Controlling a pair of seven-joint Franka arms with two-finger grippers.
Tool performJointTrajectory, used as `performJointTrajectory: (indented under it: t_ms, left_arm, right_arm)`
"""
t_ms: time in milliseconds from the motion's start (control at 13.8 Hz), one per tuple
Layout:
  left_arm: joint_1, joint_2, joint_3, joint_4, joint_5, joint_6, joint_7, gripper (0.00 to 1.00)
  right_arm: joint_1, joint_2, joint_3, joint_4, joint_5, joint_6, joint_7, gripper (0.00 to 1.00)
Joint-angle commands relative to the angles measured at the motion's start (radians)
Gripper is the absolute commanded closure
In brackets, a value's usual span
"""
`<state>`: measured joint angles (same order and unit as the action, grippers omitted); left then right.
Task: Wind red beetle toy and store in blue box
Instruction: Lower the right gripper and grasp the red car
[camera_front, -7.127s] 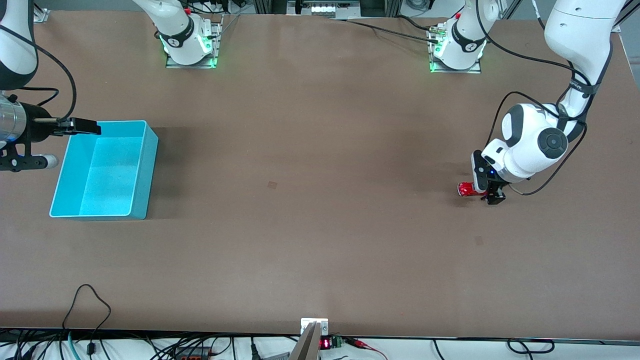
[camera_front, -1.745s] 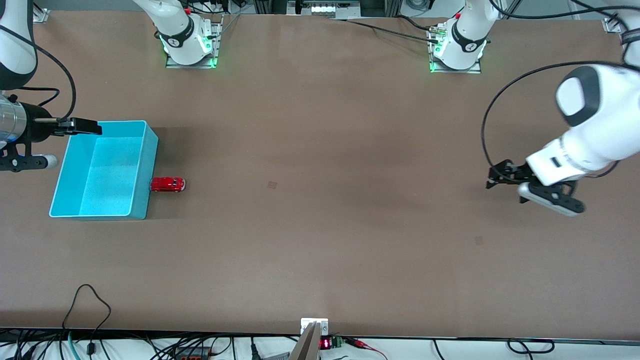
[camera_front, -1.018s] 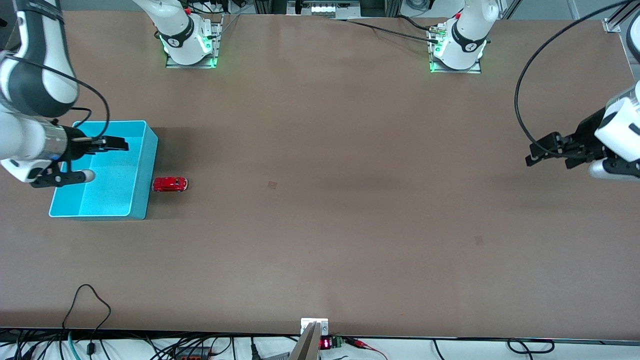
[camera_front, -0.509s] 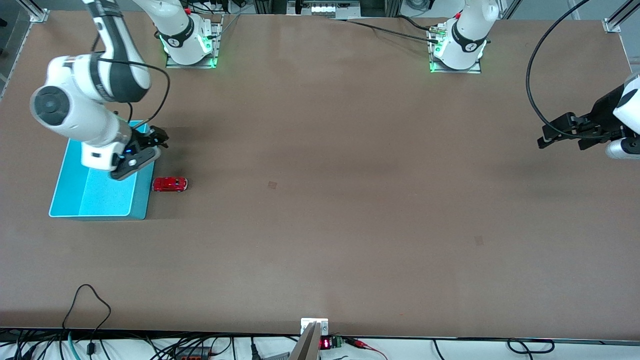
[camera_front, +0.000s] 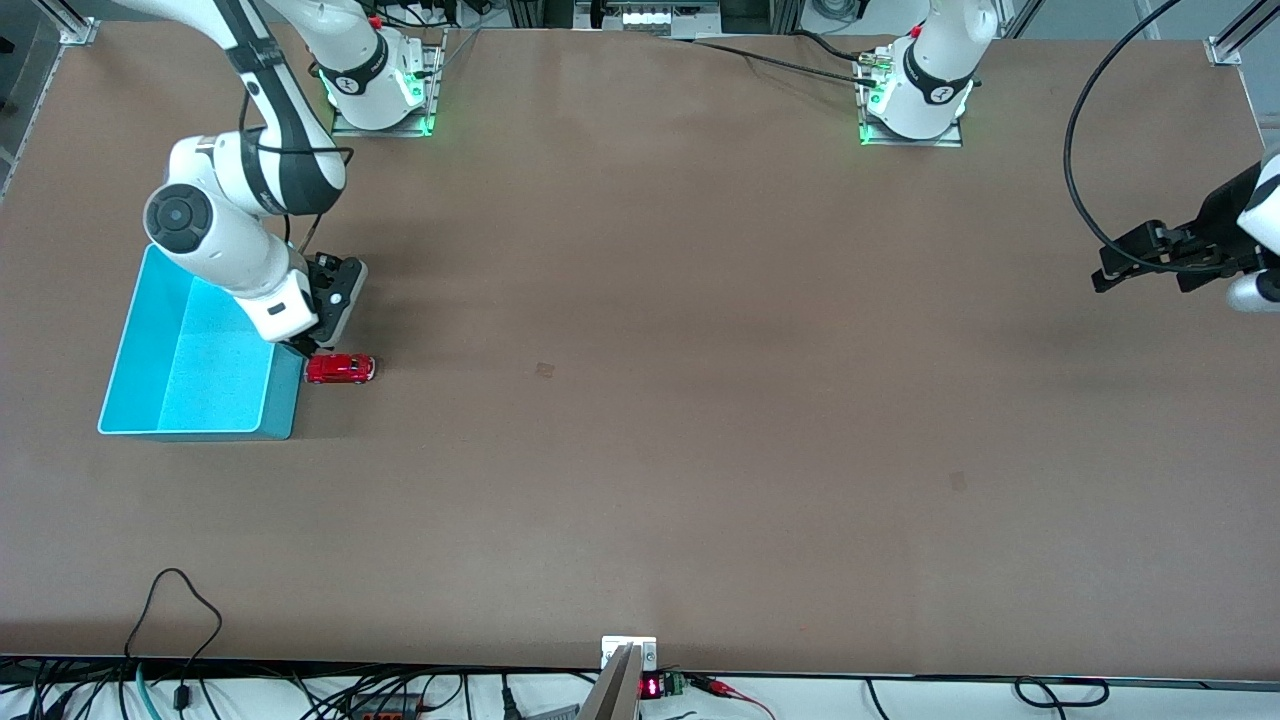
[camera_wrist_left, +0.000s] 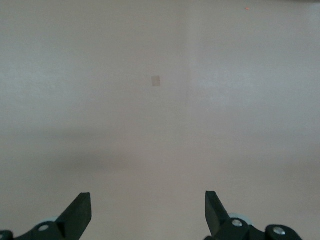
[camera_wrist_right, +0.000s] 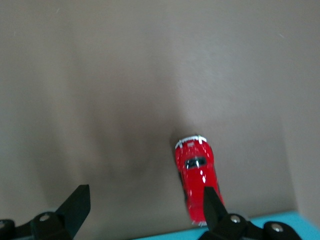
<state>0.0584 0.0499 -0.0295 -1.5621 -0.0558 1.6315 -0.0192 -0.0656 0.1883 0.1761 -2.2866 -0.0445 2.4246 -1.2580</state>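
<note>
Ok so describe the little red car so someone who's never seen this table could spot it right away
Find the blue box at the right arm's end of the table. Against the outside of its wall that faces the table's middle sits the red beetle toy, with the open right gripper right above it. It is the only red thing on the brown tabletop, glossy, rounded, and far smaller than the box.

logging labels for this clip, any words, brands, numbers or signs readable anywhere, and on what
None can be read.
Red display at the table edge nearest the front camera: lit digits, too small to read.
Dark bands on both arm bases: small white marks, too small to read.
Red beetle toy, blue box, table: no text visible.
</note>
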Motion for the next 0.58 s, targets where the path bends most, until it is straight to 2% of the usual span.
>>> performJointTrajectory:
  t_ms: [0,291,509]
  left_arm:
    - [0.005,-0.024,-0.003,-0.009,0.011,-0.012,-0.018,0.0]
    - [-0.008,-0.019,-0.02,0.004,0.008,-0.007,-0.018,0.0]
    - [0.003,-0.021,-0.018,0.004,0.007,-0.019,0.002,0.0]
  right_arm:
    - [-0.057,0.049,0.016,-0.019,-0.008,0.085,-0.176,0.0]
    - [-0.092,0.098,0.016,-0.017,-0.008,0.169,-0.3,0.0]
    - [-0.095,0.143,0.016,-0.017,-0.008,0.214,-0.32,0.0]
